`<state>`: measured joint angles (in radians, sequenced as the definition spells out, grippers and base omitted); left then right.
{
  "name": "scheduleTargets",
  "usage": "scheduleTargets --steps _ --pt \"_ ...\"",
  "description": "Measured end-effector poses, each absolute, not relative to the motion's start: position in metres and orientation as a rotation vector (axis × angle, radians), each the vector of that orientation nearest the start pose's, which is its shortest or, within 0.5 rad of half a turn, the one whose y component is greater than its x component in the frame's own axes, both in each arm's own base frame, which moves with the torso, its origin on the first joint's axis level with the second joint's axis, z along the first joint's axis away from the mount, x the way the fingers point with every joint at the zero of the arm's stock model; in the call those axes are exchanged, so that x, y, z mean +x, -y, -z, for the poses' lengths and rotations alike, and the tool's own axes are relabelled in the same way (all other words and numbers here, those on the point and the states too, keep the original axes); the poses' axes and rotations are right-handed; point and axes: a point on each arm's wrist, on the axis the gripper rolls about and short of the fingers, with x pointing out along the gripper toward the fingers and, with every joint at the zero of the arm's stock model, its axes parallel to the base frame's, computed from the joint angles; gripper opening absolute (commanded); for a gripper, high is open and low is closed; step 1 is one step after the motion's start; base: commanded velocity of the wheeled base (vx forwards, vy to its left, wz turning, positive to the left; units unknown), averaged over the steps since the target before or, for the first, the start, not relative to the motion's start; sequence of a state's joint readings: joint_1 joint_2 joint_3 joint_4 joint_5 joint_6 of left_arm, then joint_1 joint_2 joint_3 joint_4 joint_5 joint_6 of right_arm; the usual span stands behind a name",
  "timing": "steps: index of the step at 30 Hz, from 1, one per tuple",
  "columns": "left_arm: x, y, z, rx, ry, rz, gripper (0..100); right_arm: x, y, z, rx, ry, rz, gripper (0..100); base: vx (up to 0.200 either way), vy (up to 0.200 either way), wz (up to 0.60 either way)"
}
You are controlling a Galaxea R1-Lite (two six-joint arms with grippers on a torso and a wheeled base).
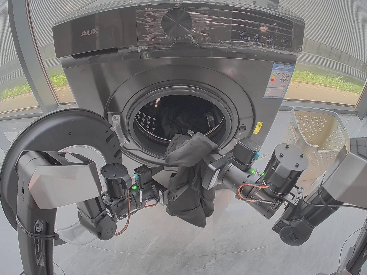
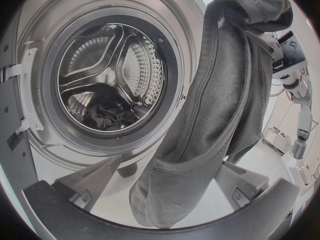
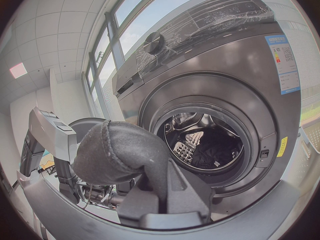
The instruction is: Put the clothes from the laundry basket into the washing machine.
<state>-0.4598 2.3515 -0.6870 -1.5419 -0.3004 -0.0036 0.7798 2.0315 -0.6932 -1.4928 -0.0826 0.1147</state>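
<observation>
Clamps a dark garment (image 1: 189, 149) in the right pincer (image 3: 166, 187), just short of the washing machine (image 1: 176, 69) mouth. Lets it hang between the wide-spread fingers of the left pincer (image 2: 170, 162), lower down. Finds the door (image 1: 49, 134) hinged open outside the left pincer, the laundry basket (image 1: 321, 134) beyond the right pincer's arm. Picks out dark clothes (image 2: 106, 117) in the drum (image 2: 133, 67) ahead. Reads the left spread plainly from the left wrist view, hardly from the head view.

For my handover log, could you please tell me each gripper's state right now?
Left gripper: open, dark grey cloth garment hanging between its fingers.
Right gripper: shut on the garment.
</observation>
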Motion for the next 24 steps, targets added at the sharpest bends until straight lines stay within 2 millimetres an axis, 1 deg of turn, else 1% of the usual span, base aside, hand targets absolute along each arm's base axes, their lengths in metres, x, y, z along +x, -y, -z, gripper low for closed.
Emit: scheduleTargets --steps 7,14,17,19,23,24 --pt "0.337 0.175 -0.018 0.002 -0.100 0.764 0 0.247 -0.243 -0.128 0.170 0.088 -0.707 0 0.000 0.000 0.00" --pt "0.341 0.173 -0.022 -0.004 -0.084 0.746 0 0.247 -0.237 -0.124 0.167 0.066 -0.695 0 0.000 0.000 0.00" --pt "0.339 0.171 -0.029 -0.006 -0.070 0.742 0 0.247 -0.234 -0.121 0.166 0.053 -0.690 0 0.000 0.000 0.00" --pt "0.337 0.170 -0.038 -0.007 -0.053 0.740 0 0.247 -0.231 -0.119 0.167 0.040 -0.682 0 0.000 0.000 0.00" --pt "0.327 0.165 -0.063 -0.019 -0.005 0.738 0 0.247 -0.221 -0.110 0.168 -0.004 -0.660 0 0.000 0.000 0.00" --pt "0.326 0.164 -0.067 -0.022 0.002 0.738 0 0.247 -0.220 -0.109 0.169 -0.009 -0.658 0 0.000 0.000 0.00"
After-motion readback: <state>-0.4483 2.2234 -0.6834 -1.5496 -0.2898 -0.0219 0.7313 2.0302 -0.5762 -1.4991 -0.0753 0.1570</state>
